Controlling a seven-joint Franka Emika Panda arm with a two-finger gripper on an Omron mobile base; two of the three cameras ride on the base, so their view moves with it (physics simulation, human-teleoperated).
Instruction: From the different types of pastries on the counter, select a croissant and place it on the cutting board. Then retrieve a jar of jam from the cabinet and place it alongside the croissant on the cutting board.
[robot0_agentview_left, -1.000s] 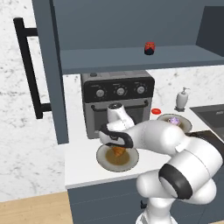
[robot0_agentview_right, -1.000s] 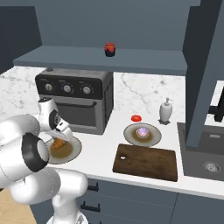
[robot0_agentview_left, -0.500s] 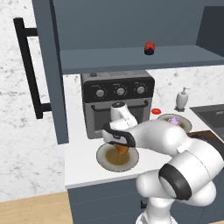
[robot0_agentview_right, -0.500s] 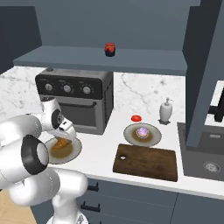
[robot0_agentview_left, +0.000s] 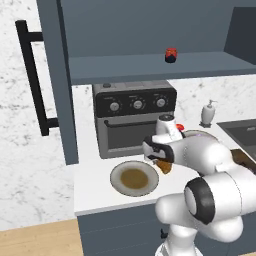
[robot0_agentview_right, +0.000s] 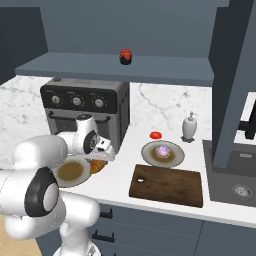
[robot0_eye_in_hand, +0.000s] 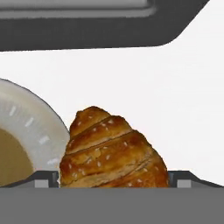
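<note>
Your tool (robot0_agentview_right: 98, 163) is closed on the croissant (robot0_eye_in_hand: 113, 151), which sits between the fingers in the hand view and hangs just past the rim of the beige plate (robot0_agentview_left: 134, 178), above the white tabletop (robot0_agentview_right: 125, 172). In the right base view the croissant (robot0_agentview_right: 97, 166) shows as a golden-brown lump under the tool, off the plate (robot0_agentview_right: 71, 171).

Treat it as light, soft and flaky: it will probably crush or shed if you squeeze harder, and its ridged crust should give enough grip without that. The hold looks to be across the thick middle, which is the sensible place; the tapered ends would likely break.

The cutting board (robot0_agentview_right: 167, 184) lies to the right along the tabletop, bare, in front of the plate with the purple-pink pastry (robot0_agentview_right: 162, 150). The jar of jam (robot0_agentview_right: 125, 56) stands on the cabinet shelf (robot0_agentview_right: 115, 71) above the toaster oven (robot0_agentview_right: 86, 114).

No brand, label or writing is legible; the oven's knob markings are too small to make out.
</note>
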